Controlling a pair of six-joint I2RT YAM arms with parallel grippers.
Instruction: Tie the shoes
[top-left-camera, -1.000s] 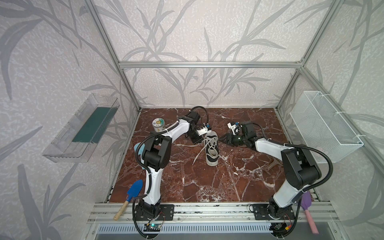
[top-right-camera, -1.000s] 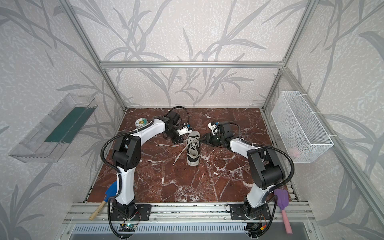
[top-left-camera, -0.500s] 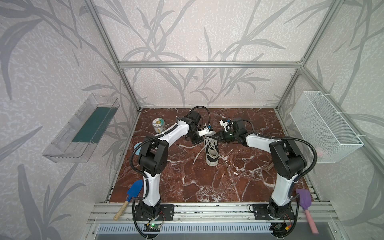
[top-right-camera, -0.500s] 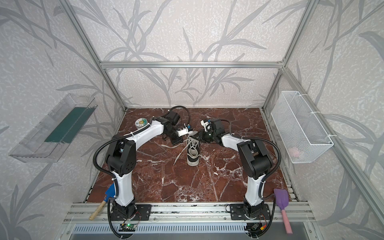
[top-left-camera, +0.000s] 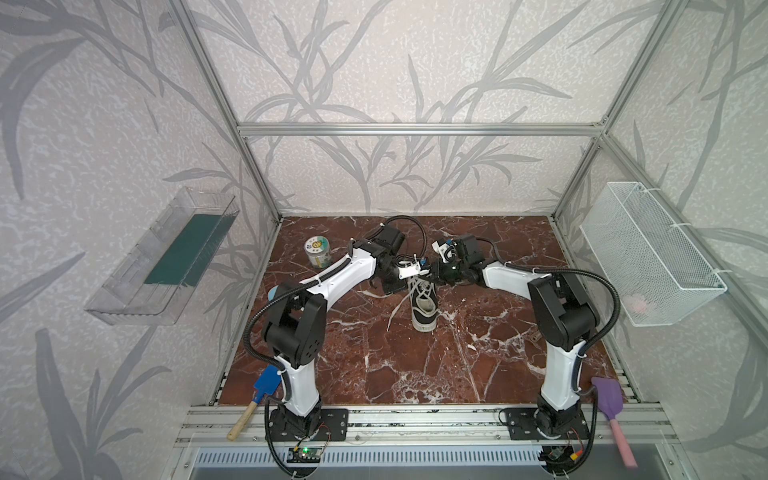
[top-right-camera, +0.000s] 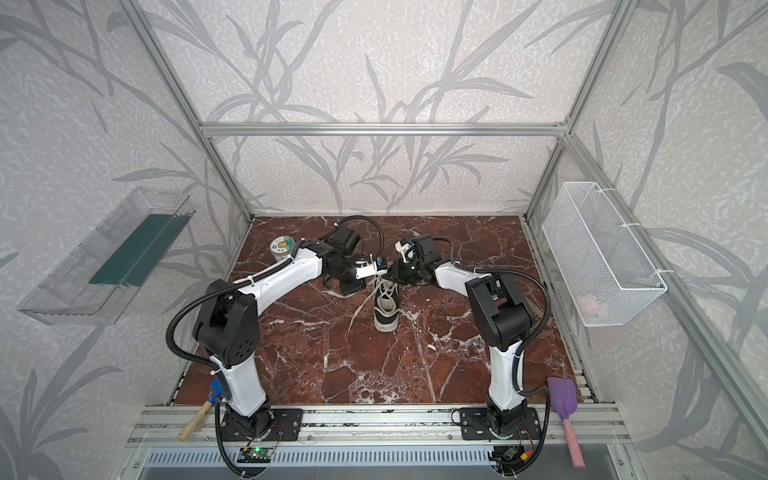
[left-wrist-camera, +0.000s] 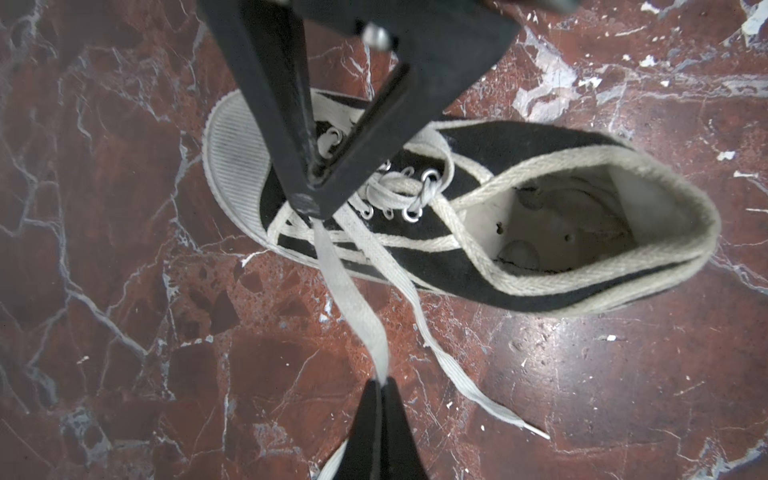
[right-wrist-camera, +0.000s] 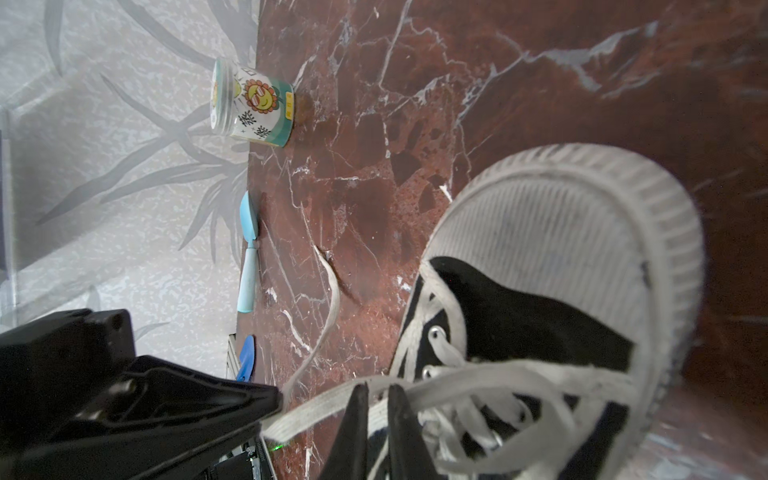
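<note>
Middle of the marble table (top-left-camera: 365, 374): small black sneaker (top-left-camera: 424, 308) with white sole, upright, white toe cap toward the far wall, open heel end toward the near edge; so in both top views.

Left gripper (left-wrist-camera: 380, 388), reaching in from the left at the sneaker's far end: jaws pressed together, pinching a flat white lace (left-wrist-camera: 343, 291) stretched taut up from the eyelets.

Right gripper (right-wrist-camera: 377, 392), reaching in from the right, low over the eyelets and just beside the left one: jaws all but closed, nipping the same lace closer to the sneaker.

Loose lace end (right-wrist-camera: 334, 291): flat on the table, left of the sneaker.

Far left of the table: round printed tin (top-left-camera: 317, 252), upright, well apart from the sneaker.

Near edge: blue spatula (top-left-camera: 266, 384) at left, purple spatula (top-left-camera: 607, 399) at right.

Left wall: clear tray (top-left-camera: 133, 299). Right wall: white wire basket (top-left-camera: 648, 253).
</note>
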